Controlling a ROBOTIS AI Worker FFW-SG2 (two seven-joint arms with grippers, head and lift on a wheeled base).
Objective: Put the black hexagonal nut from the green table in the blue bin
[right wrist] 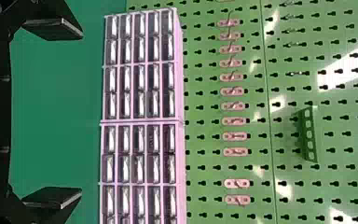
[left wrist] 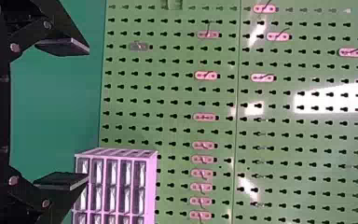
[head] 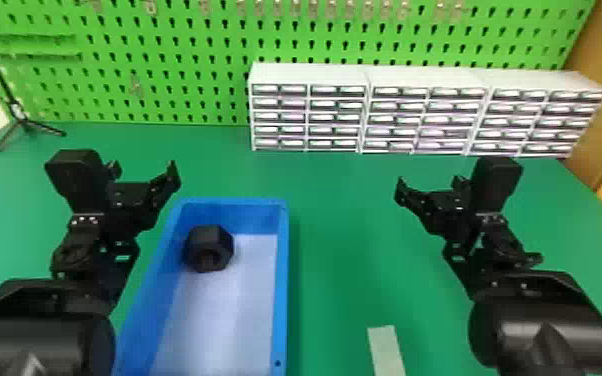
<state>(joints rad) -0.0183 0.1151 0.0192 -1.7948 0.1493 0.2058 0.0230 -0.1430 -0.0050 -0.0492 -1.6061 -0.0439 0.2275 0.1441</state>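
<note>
The black hexagonal nut (head: 208, 248) lies inside the blue bin (head: 281, 280), at its far left corner on the pale floor. My left gripper (head: 142, 172) is above the green table (head: 335, 240), beside the bin's far left corner and not touching the nut. Over the table's right half is my right gripper (head: 430, 187). In the left wrist view, the left gripper (left wrist: 63, 113) is open, its two fingers wide apart. The right wrist view has the right gripper (right wrist: 56, 113) open too, with nothing between its fingers.
White drawer cabinets (head: 425, 112) line the table's back right, before a green pegboard (head: 165, 65). A tripod (head: 25, 122) stands at the back left. A pale strip (head: 386, 350) lies near the front, right of the bin.
</note>
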